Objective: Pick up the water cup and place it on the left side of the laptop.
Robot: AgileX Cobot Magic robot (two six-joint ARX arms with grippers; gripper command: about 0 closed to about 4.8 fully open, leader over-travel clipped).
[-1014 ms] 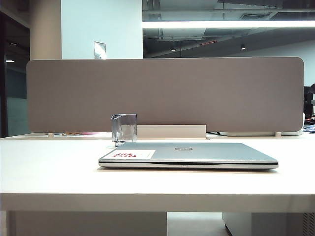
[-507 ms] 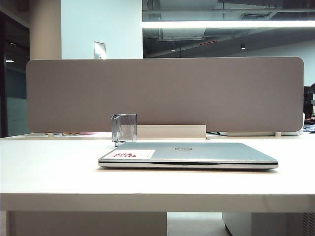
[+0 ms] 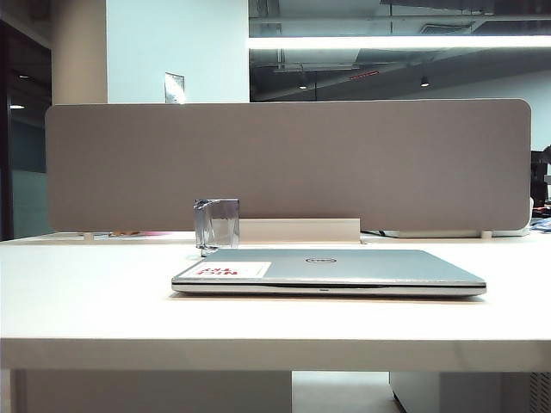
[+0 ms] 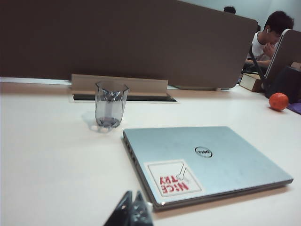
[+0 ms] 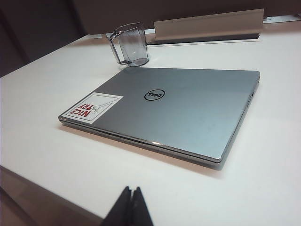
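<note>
Water cup (image 3: 216, 224) stood untouched on the surface (image 3: 86, 292) just behind the closed laptop's (image 3: 327, 271) far left corner. Left pincer (image 4: 132, 212) and right pincer (image 5: 130, 207), both closed and empty, hung well short; everything remained undone.

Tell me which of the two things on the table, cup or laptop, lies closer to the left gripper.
The laptop: its stickered corner sits just beyond the shut left gripper, while the water cup stands upright farther back, behind the laptop's far corner.

Left hand (image 4: 131, 212), right hand (image 5: 130, 207), black pointed fingertips
</note>
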